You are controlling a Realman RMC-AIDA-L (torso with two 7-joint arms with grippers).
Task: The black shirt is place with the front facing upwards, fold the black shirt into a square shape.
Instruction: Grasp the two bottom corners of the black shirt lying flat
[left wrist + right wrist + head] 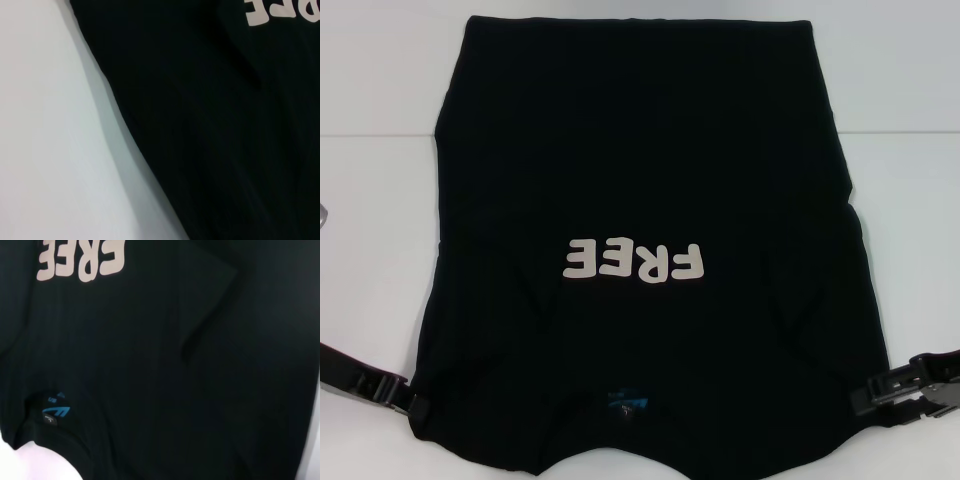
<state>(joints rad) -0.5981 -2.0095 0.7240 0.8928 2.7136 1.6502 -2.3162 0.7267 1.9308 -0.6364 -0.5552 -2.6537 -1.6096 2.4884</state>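
The black shirt (640,190) lay flat on the white table (380,200), front side up, and filled the centre of the head view from the top edge to the bottom edge. Its white lettering (632,262) sat just below the middle of the frame and read upside down. The blue neck label (626,404) sat at the bottom centre, at the collar nearest the robot. Both sleeves appeared folded in over the body, which gave the cloth nearly straight side edges.

The left gripper (405,398) was at the lower left of the frame, touching the shirt's lower left corner. The right gripper (870,392) was at the lower right, against the opposite corner. Whether the left claw was apart or clamped on the cloth could not be told, and the right claw was wide apart.

The right wrist view showed the lettering, the label and a diagonal fold ridge (210,305).
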